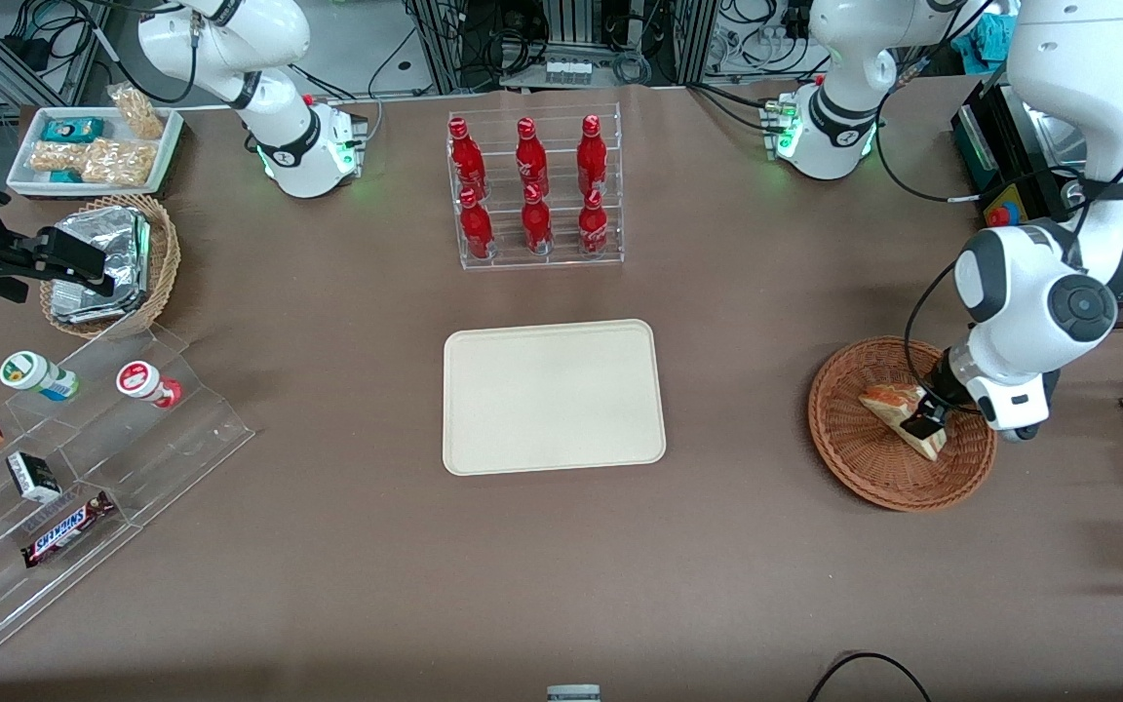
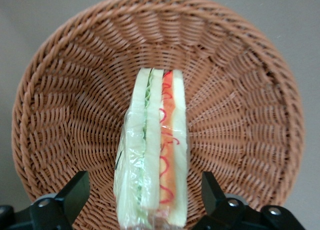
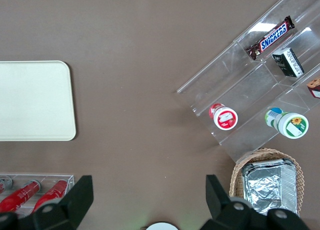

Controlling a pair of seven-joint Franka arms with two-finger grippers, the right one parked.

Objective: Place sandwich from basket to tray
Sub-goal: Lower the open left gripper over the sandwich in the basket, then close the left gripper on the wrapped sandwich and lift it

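Gripper [image 2: 145, 202] released, fingers straddling sandwich [image 2: 155, 155] with gaps each side, inside basket [image 1: 854, 458]; tray [image 1: 552, 395] well apart.

Wide brown surface [image 1: 347, 322], evenly lit, tangled black cables [image 1: 513, 39] and metal racks along its farthest edge

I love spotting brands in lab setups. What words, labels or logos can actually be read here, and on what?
"SNICKERS": on the brown chocolate bar lying on the clear acrylic stepped shelf.
Red bottles in the clear rack: white script too small to read.
Round-lidded cups, small dark box, teal packets: print too blurred.
Clear-wrapped sandwich, between the open left gripper fingers in the reddish-brown wicker basket: no text.
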